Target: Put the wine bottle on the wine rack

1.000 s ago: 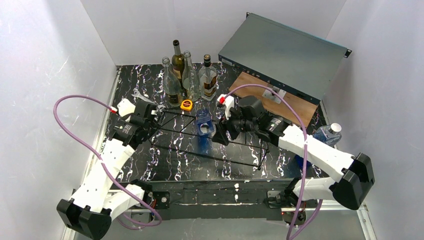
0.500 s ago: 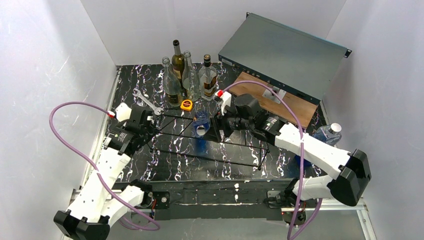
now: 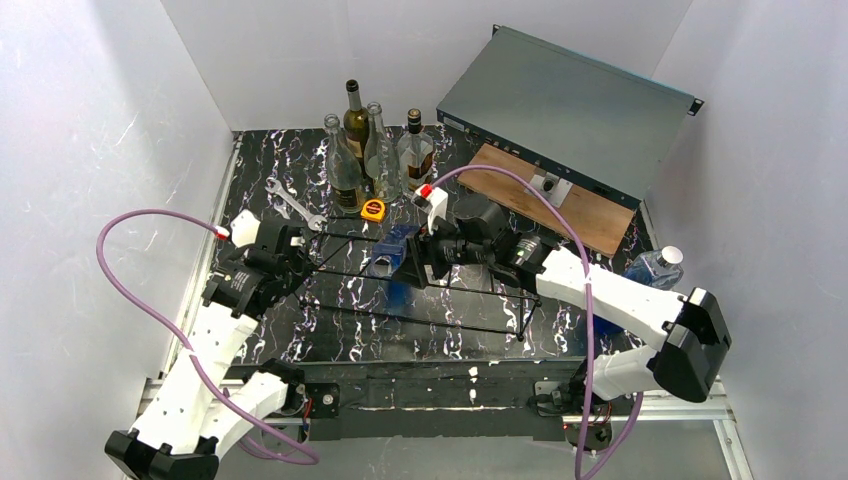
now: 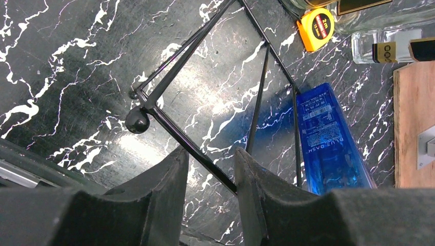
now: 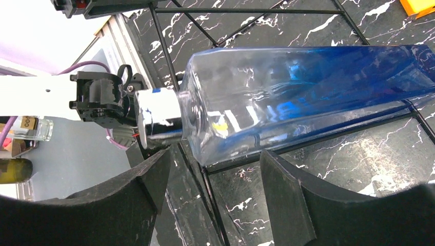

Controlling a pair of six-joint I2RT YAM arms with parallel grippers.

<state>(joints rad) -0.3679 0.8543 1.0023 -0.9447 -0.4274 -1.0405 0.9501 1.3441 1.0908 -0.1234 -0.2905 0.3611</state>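
Note:
The wine bottle (image 3: 392,255) is a square blue-tinted bottle with a silver cap. It lies on its side across the rods of the wine rack (image 3: 440,322), a low black wire frame in the middle of the table. My right gripper (image 3: 418,262) is open just beside the bottle's cap end. In the right wrist view the bottle (image 5: 308,87) rests on a rack rod (image 5: 165,51) beyond my open right gripper (image 5: 215,156). My left gripper (image 3: 292,262) is at the rack's left end. In the left wrist view it (image 4: 209,151) is partly open around a rack rod (image 4: 174,136), with the bottle (image 4: 328,143) to the right.
Several glass bottles (image 3: 365,150) stand at the back, with a yellow tape measure (image 3: 374,210) and a wrench (image 3: 295,205) in front. A grey metal box (image 3: 565,105) and a wooden board (image 3: 560,195) lie at back right. A plastic water bottle (image 3: 655,268) is at far right.
The right arm swung left and shifted the blue bottle left on the rack; its jaws now stand apart from it. The left gripper shifted slightly toward the front at the rack's end.

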